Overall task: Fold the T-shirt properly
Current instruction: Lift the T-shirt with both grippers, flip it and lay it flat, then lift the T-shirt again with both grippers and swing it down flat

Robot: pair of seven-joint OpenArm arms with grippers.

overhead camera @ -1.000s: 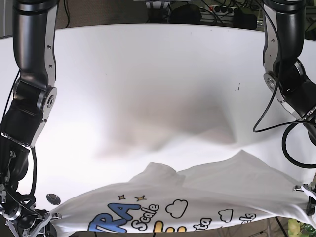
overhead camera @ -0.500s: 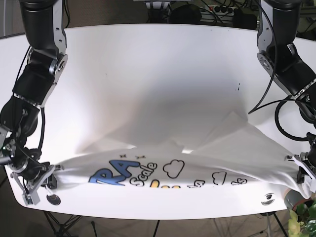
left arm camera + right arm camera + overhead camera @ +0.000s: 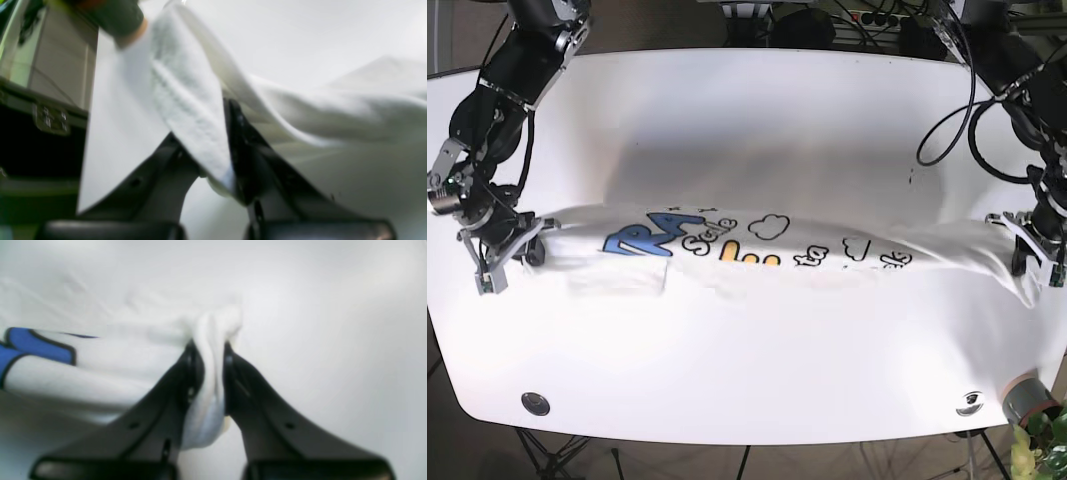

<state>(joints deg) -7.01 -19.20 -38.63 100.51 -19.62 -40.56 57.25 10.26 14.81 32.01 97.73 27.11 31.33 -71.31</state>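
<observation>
T-shirt (image 3: pixel 767 262) now lies farther up our table (image 3: pixel 757 120) than before; our left gripper (image 3: pixel 1033 243) and right gripper (image 3: pixel 512 250) each pinch an end.

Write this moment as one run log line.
left tool: shut on white printed T-shirt | right tool: shut on shirt | shirt stretched across white table

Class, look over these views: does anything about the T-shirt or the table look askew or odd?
Nothing is damaged or spilled. The T-shirt is stretched across the table, pinched at each end by the left claw and right claw, its print wrinkled rather than flat.
</observation>
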